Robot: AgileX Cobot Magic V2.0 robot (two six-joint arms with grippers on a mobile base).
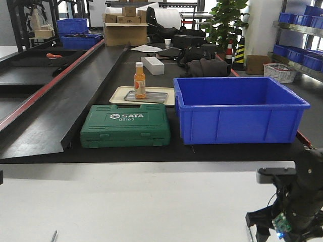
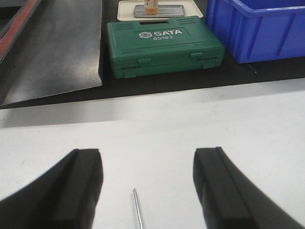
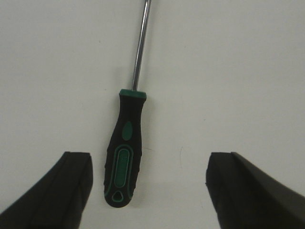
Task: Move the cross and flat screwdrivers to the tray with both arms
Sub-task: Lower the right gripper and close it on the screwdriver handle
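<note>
**A:** How many screwdrivers can you count?

**B:** Two. The right-side screwdriver [image 3: 125, 157] lies flat on the white worktop [image 3: 238, 71], seen nearly whole. The left-side screwdriver [image 2: 137, 210] shows only its thin shaft; the handle is cut off by the lower edge of the picture.

**A:** And the other things?

**B:** One grey tray [image 1: 146, 97] rests on one cream tray [image 1: 117, 94]. One bottle [image 1: 140, 79] stands upright on the grey one. There is also one green case [image 1: 125, 132] and one large blue bin [image 1: 237, 108], with further blue bins [image 1: 73, 26] far behind.

**A:** Where do the screwdrivers lie relative to the fingers?

**B:** The right fingers [image 3: 71, 191] are spread wide and hold nothing. The handle lies between them, nearer the one on the picture's left, and touches neither. Its shaft points away. The left fingers [image 2: 78, 186] are also parted and empty, with the shaft tip roughly midway between them, pointing towards the case.

**A:** And the tray?

**B:** It is well apart from both screwdrivers, on the black surface [image 1: 126, 156] beyond the white worktop. It sits behind the green case and just left of the large bin.

**A:** What about materials?

**B:** The handle is black and waisted, with green inserts and a green collar, and the shaft is round bright metal. The tray is shallow matte metal with a low rim. The case is ribbed plastic marked "SATA 05163". The bin is deep, smooth plastic. The bottle is orange with a white cap.
</note>
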